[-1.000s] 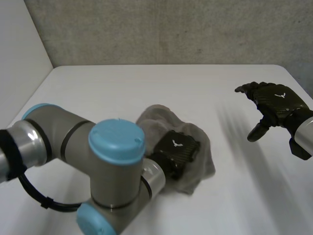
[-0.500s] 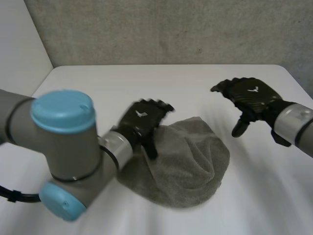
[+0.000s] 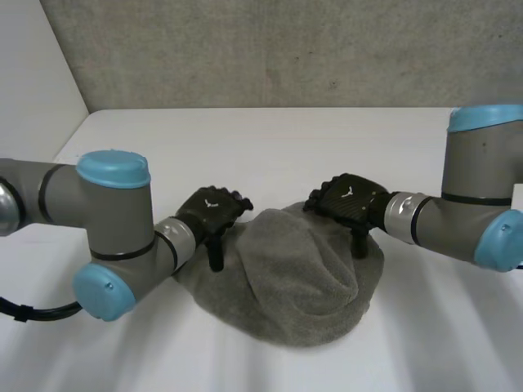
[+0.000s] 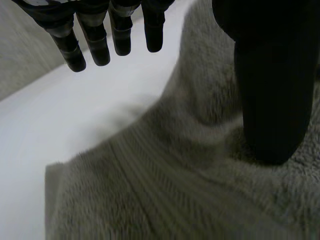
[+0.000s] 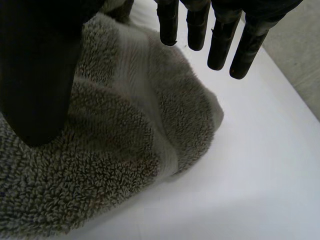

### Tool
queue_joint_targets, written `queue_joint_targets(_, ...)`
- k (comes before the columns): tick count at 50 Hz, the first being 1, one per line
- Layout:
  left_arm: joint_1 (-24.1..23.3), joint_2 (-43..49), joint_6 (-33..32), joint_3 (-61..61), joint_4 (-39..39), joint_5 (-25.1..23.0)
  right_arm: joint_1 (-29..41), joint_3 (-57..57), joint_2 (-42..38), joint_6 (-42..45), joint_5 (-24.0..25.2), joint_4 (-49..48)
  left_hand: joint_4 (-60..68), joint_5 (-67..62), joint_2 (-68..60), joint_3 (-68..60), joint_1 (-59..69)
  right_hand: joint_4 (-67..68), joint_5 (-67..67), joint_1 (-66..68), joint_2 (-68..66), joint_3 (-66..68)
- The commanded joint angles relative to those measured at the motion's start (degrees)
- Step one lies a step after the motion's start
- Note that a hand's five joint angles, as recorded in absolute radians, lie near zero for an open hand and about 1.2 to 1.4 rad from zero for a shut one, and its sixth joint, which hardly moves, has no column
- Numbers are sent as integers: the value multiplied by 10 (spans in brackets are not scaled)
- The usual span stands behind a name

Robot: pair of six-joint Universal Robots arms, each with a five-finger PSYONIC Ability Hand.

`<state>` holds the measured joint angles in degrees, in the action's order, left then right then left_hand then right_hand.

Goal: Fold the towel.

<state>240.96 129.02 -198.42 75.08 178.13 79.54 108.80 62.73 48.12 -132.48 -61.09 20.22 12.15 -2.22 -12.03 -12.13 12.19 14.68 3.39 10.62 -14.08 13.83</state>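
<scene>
Over crumpled towel [image 3: 294,273], fingers straight: left robot hand [image 3: 214,211] & right robot hand [image 3: 348,201].

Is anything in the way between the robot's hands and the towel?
No, nothing I can see. The left hand and right hand are open, right at the far edge of the grey towel, one on each side.

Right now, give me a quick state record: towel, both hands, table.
towel: grey, bunched in a rounded heap, unfolded
left hand: open, at the towel's left edge, thumb down on the cloth, fingers straight over the table
right hand: open, at the towel's far right edge, thumb down on the cloth, fingers straight
table: white
grasp: neither hand has hold of the cloth
</scene>
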Motion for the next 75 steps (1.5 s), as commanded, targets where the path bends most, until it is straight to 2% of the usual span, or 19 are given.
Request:
queue_joint_targets(1, 0, 33, -30, -27, -6, 5, 4, -2, -20, -8, -18, -43, 11, -10, -12, -11, 11, -47, -34, -6, 41, -38)
queue_joint_targets(6, 1, 39, -30, -41, -7, 6, 18, -3, -16, -20, -43, -86, 16, -15, -17, -16, 16, -47, -34, -6, 41, -38)
queue_joint_targets(12, 0, 40, -34, -41, -9, 7, 15, -26, -17, -41, -42, -91, 31, -30, -32, -31, 31, -47, -34, -6, 41, -38)
queue_joint_targets(17, 1, 41, -34, -41, -10, 6, 16, -45, -50, -45, -39, -76, 159, -158, -160, -159, 159, -47, -34, -6, 41, -38)
queue_joint_targets(18, 1, 41, -34, -41, -10, 6, 16, -45, -50, -45, -39, -76, 239, -238, -240, -239, 238, -47, -34, -6, 41, -38)
queue_joint_targets(19, 1, 41, -33, -41, -10, 6, 16, -52, -58, -45, -39, -63, 338, -337, -339, -338, 338, -1, 12, 40, -5, 7)
queue_joint_targets(22, 0, 42, -34, -41, -12, 6, 17, -73, -76, -44, -38, -36, 481, -481, -482, -481, 481, 115, 128, 155, -121, 123)
queue_joint_targets(23, 0, 42, -34, -41, -12, 6, 17, -73, -76, -44, -38, -36, 482, -481, -483, -482, 482, 116, 128, 156, -122, 124)
queue_joint_targets(25, 0, 42, -36, -41, -20, 6, 16, -87, -80, -45, -40, -29, 616, -615, -617, -616, 615, 360, 373, 400, -366, 368)
queue_joint_targets(26, 0, 42, -36, -41, -20, 6, 16, -87, -80, -45, -40, -29, 616, -616, -618, -617, 616, 361, 374, 402, -367, 370)
queue_joint_targets(27, 1, 42, -41, -41, -26, 6, 16, -88, -77, -48, -38, -29, 678, -677, -679, -678, 677, 506, 519, 547, -512, 514)
queue_joint_targets(28, 1, 40, -47, -42, -30, 8, 16, -88, -74, -52, -42, -30, 678, -678, -680, -679, 678, 652, 665, 692, -658, 660)
queue_joint_targets(34, 8, 33, -62, -43, -30, 18, 7, -88, -51, -76, -71, -44, 679, -678, -680, -679, 678, 653, 666, 694, -659, 662)
queue_joint_targets(39, 42, 15, -56, -45, -25, 76, -43, -63, -17, -143, -140, -87, 679, -678, -680, -679, 678, 653, 666, 694, -659, 662)
queue_joint_targets(41, 64, -4, -52, -41, -10, 117, -55, -48, -7, -158, -148, -99, 679, -678, -680, -679, 678, 653, 666, 694, -659, 662)
queue_joint_targets(44, 76, -24, -29, -28, 17, 134, -71, -11, 29, -185, -154, -117, 679, -678, -680, -679, 678, 653, 666, 694, -659, 662)
queue_joint_targets(54, 84, -75, 73, 32, 46, 130, -88, 71, 80, -231, -153, -150, 679, -678, -680, -679, 678, 653, 666, 694, -659, 662)
queue_joint_targets(69, 62, -85, 78, 24, 49, 131, -83, 50, 83, -231, -152, -151, 679, -678, -680, -679, 678, 653, 666, 694, -659, 662)
queue_joint_targets(75, 60, -150, 80, 33, 43, 133, -83, 48, 142, -228, -150, -127, 679, -678, -680, -679, 678, 653, 666, 694, -659, 662)
